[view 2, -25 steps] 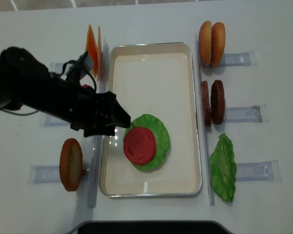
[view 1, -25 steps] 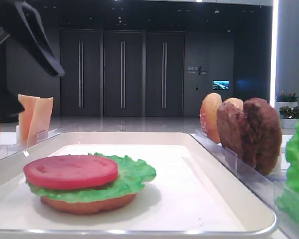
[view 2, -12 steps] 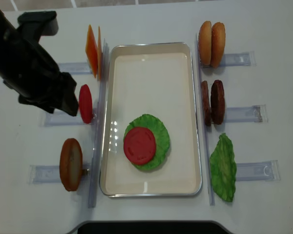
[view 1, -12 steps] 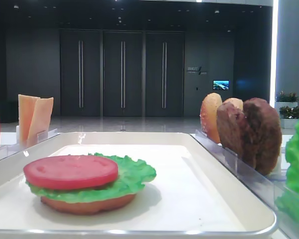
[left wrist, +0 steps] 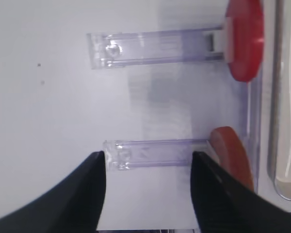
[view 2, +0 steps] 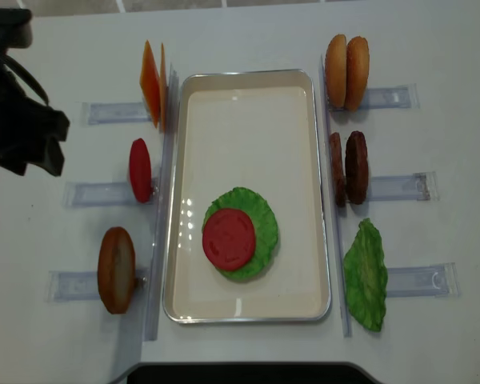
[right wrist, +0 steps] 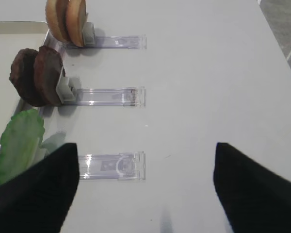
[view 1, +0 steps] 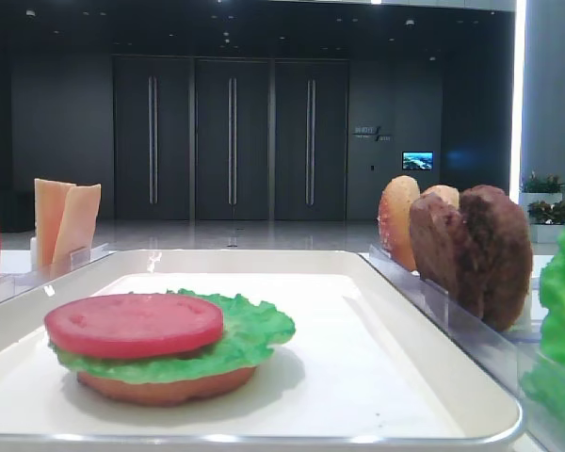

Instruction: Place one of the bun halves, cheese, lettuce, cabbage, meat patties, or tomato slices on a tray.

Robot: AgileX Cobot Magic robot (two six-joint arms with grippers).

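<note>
i see a tomato slice on lettuce in the tray, left gripper wide with nothing in it, right gripper wide too

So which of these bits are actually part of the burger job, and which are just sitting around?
Part of the job:
- tray
- stack on it: tomato slice, lettuce, bun half
- spare tomato slice
- cheese
- bun halves
- meat patties
- spare lettuce

Just lying about:
- clear holders
- table
</note>
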